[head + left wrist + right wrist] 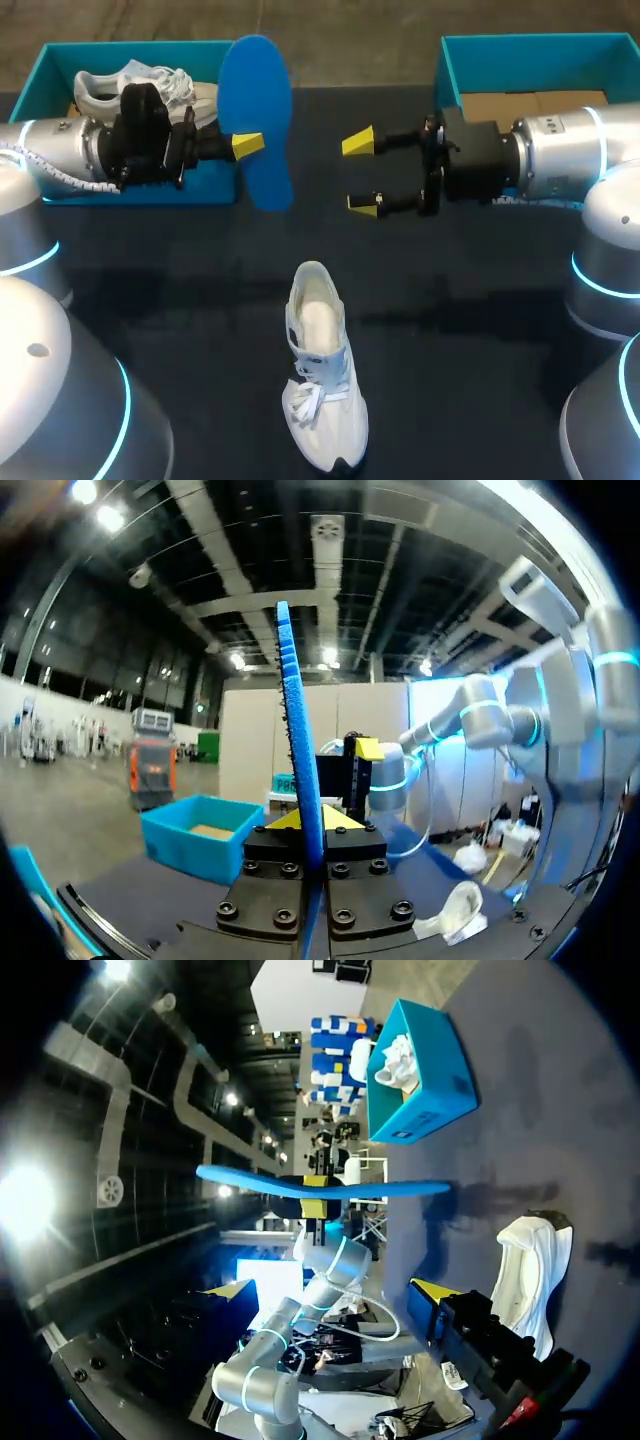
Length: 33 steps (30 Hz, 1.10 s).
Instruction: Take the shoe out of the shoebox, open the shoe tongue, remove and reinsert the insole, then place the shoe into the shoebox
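The blue insole stands on edge in the air, my left gripper shut on its lower half in front of the left teal shoebox. In the left wrist view the insole rises edge-on from between the yellow tips of that gripper. My right gripper hangs open a little to the right of the insole, facing it, with nothing between its fingers. The right wrist view shows the insole ahead of that open gripper. The white shoe lies on the dark table near the front, its opening towards the grippers.
A second white shoe sits inside the left shoebox. The right teal shoebox at the back right holds brown cardboard. My arms' grey bases stand at the front corners.
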{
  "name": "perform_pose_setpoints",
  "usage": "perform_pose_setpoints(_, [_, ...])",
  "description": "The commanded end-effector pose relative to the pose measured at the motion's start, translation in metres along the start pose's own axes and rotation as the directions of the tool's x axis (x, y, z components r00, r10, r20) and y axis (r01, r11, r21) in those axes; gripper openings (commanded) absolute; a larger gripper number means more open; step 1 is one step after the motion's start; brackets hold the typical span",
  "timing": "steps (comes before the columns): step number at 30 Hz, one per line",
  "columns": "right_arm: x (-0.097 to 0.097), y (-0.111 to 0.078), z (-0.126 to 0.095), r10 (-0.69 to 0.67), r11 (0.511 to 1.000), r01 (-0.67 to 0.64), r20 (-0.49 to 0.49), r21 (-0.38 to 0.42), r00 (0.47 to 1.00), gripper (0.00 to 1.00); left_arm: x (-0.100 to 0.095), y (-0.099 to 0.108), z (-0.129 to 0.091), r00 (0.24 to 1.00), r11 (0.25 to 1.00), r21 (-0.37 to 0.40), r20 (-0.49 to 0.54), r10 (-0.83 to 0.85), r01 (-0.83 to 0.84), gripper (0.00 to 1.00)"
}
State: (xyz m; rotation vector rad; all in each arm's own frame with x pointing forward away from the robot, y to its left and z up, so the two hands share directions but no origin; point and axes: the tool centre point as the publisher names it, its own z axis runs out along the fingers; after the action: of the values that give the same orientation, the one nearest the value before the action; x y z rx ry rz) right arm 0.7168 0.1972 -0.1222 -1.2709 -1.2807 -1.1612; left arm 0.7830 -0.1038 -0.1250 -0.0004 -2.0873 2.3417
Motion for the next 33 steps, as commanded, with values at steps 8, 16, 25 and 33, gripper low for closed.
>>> perform_pose_setpoints(8, [0.0,0.0,0.002,0.0,1.0,0.0,0.001,-0.001,1.0,1.0,0.012,0.002,-0.002,0.772,0.771,-0.073,-0.145,0.619,-0.632,0.0])
perform_pose_setpoints(16, [0.0,0.0,0.002,0.0,1.0,0.0,0.001,-0.001,1.0,1.0,0.018,0.006,-0.001,0.684,0.677,-0.102,-0.158,0.713,-0.729,0.0])
perform_pose_setpoints(25, [0.0,0.0,0.002,0.0,1.0,0.0,0.001,-0.001,1.0,1.0,0.018,0.006,-0.001,0.684,0.677,-0.102,-0.158,0.713,-0.729,0.0])
perform_pose_setpoints(33, [0.0,0.0,0.002,0.0,1.0,0.0,0.001,-0.001,1.0,1.0,0.015,0.008,0.004,0.606,0.599,-0.103,-0.192,0.772,-0.794,0.0])
